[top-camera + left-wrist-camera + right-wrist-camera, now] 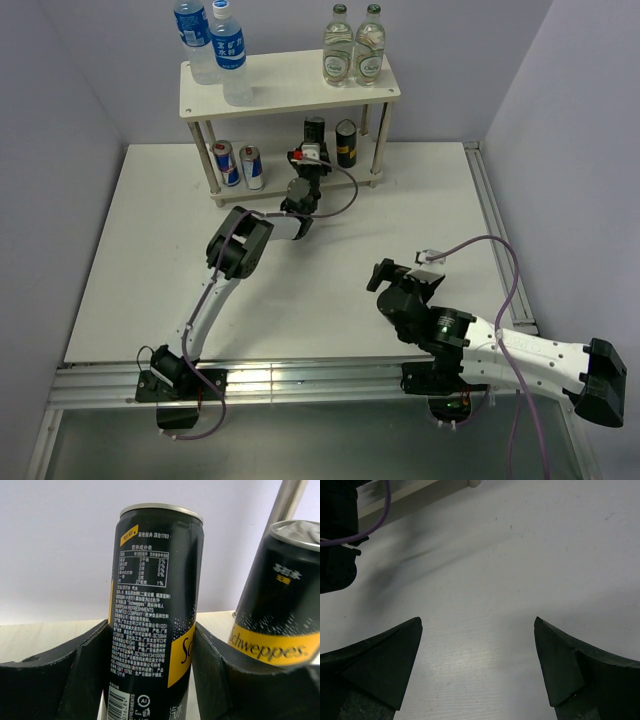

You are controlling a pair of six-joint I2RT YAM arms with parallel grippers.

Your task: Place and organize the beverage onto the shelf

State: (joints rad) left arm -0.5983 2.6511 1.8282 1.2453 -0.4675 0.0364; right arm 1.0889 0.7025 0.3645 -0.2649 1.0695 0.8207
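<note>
Drinks are lining the shelf [290,85] from above: two water bottles [228,55] are standing at the left end of its top board, two green-capped bottles [353,50] at the right end, and on its lower board two blue-and-silver cans [238,165] at the left and two dark cans [346,143] right of middle. At the left wrist, the left gripper [150,645] is pinching one dark can [150,595] upright, a finger pressing each side, the other standing just beside it. At the right wrist, the right gripper [477,645] is hanging over bare table [520,555], fingers [385,665] spread wide.
</note>
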